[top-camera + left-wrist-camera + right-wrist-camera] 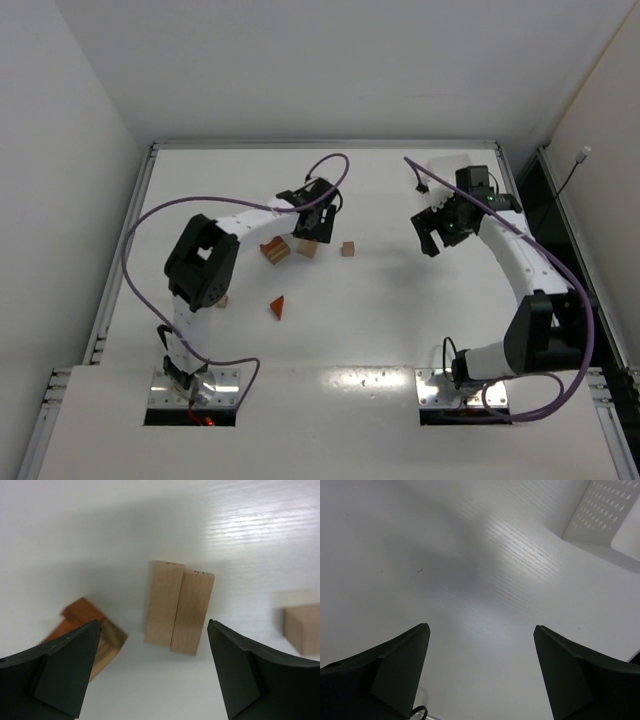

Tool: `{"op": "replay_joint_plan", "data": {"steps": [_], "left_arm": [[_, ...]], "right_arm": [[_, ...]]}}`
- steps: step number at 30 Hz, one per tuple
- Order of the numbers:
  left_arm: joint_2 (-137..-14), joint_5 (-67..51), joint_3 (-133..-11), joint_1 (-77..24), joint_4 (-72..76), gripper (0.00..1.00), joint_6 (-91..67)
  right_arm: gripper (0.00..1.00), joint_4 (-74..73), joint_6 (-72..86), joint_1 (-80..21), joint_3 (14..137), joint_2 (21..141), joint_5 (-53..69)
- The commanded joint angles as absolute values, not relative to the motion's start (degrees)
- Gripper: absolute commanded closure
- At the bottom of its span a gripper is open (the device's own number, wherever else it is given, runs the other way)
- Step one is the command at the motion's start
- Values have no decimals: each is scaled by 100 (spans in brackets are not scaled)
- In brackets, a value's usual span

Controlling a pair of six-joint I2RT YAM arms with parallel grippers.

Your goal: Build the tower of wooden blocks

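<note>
No wood block tower shows; the blocks lie loose on the white table. Two pale bars (179,607) lie side by side, flat, straight ahead of my left gripper (154,624), which is open with nothing between its fingers. In the top view this gripper (312,232) hangs just behind the pale bars (307,248). Reddish-brown blocks (82,617) sit to their left, partly behind one finger. A pale cube (302,628) rests to the right. My right gripper (481,627) stands open over bare table, holding nothing.
A red triangular wedge (278,307) lies nearer the arm bases. A small pale block (221,301) peeks out beside the left arm's elbow. The corner of a white perforated bin (602,510) shows at the upper right of the right wrist view.
</note>
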State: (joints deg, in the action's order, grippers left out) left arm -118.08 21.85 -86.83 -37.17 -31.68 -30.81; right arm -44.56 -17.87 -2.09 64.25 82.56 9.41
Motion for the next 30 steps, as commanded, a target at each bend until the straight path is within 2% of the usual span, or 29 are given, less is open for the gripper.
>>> {"op": "replay_joint_plan", "data": {"steps": [1,4,7,11,16,22,30], "left_arm": [[-10461,2435,-8815,-3823,-3199,14,-1754],[-9503,2357,-8763,-3745,-3146,10,-1092],[-8792,2066,-8763,-3255,-3251,4,-669],[-8325,1899,-8579,-2526,-3708,3,-546],[-7674,1056,-7605,-1592,-3779,3,-229],[-7541,204,-7137,-424,-3973,3,-149],[-7717,-18,-6926,-176,-3920,3,-254]], "right_arm": [[17,-4236,-2398,-325,6223,7797,1115],[17,-4184,-3022,-561,6056,7664,1239],[17,-4332,-3436,-738,6204,8075,1362],[17,-4246,-3489,-1167,6556,8664,1477],[22,-3955,-3665,-1739,7083,9482,1608],[26,-4280,-4245,-2320,8154,10676,1820],[30,-3964,-4245,-2628,8104,11328,1705]]}}
